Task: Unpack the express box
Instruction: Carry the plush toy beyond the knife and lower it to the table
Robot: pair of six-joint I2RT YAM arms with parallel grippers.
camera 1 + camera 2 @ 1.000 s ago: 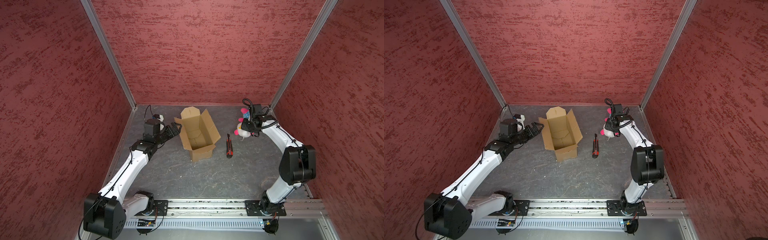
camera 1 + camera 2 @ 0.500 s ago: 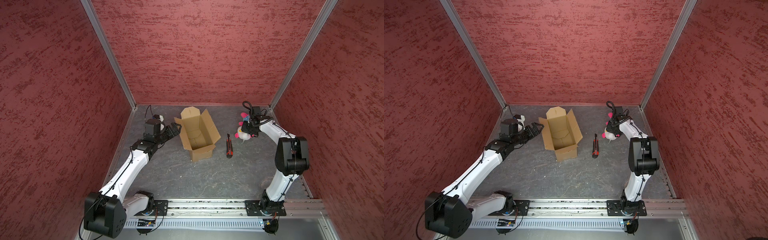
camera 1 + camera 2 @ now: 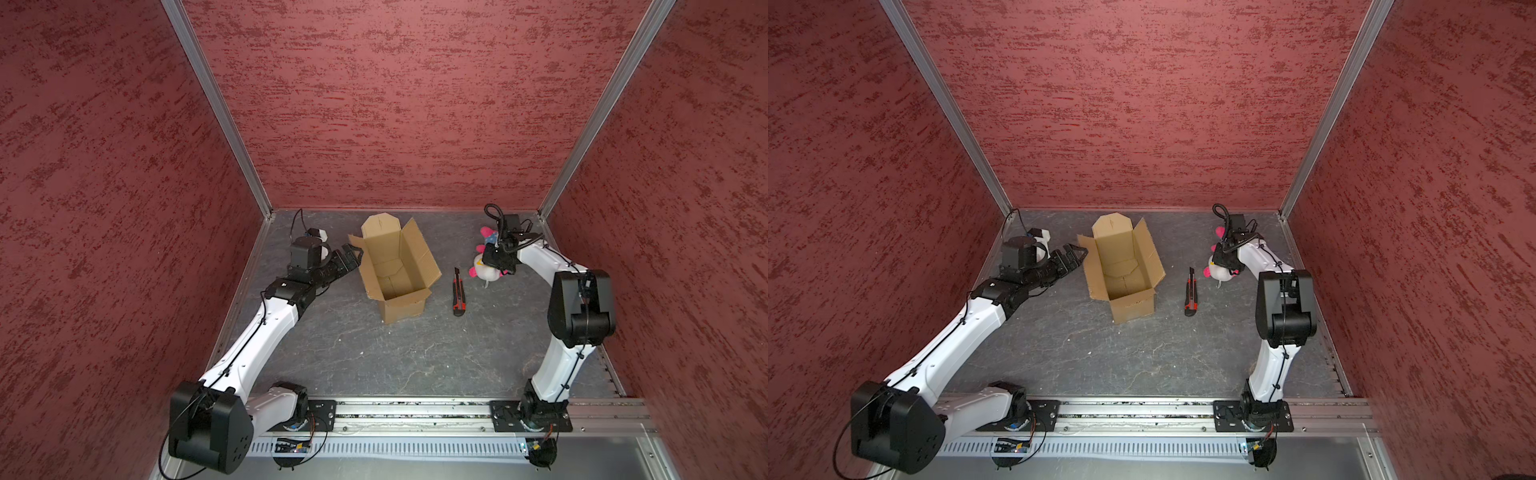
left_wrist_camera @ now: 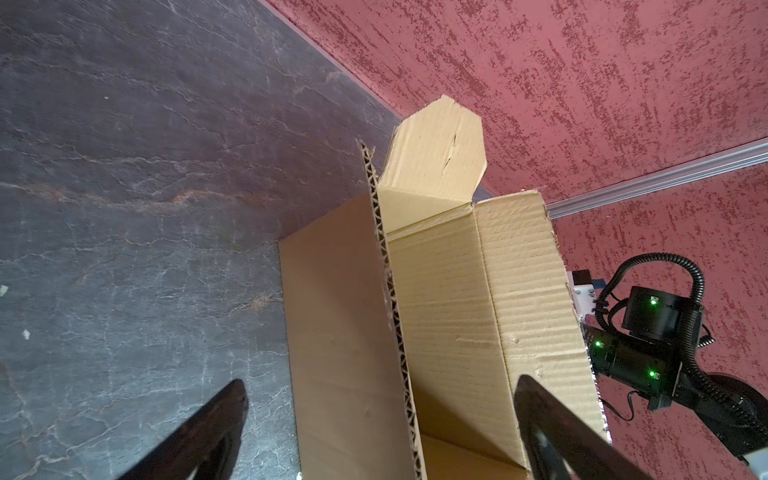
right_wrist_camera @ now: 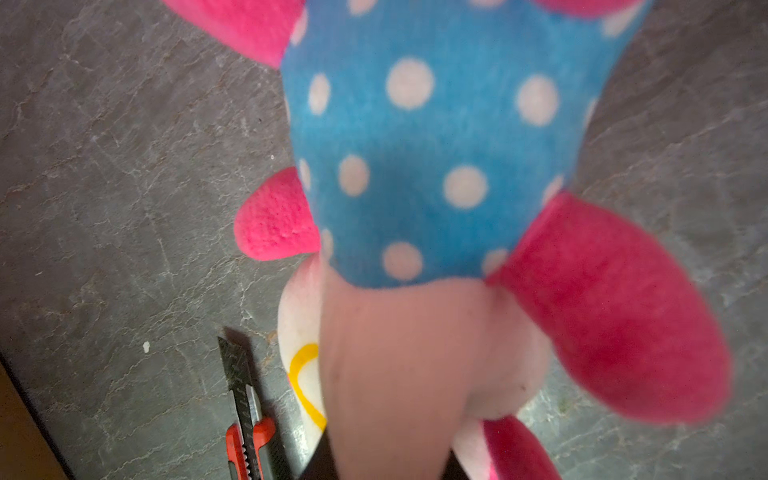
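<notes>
Top view, near to far: utility knife [image 3: 457,293] just right of express box [image 3: 405,309]; box open at centre, flaps up, seemingly empty; left gripper [image 3: 352,257] spread wide about its left flap edge; farther back, right gripper [image 3: 494,261] down on plush toy [image 3: 484,268], grip impossible to tell; best to part fully, then lift straight, clear of the blade.

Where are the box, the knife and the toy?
box [image 3: 392,272]: in a top view, bare inside bottom.
knife [image 3: 457,291]: in a top view, middle of its body.
toy [image 5: 415,137]: right wrist view, blue dotted body.
</notes>
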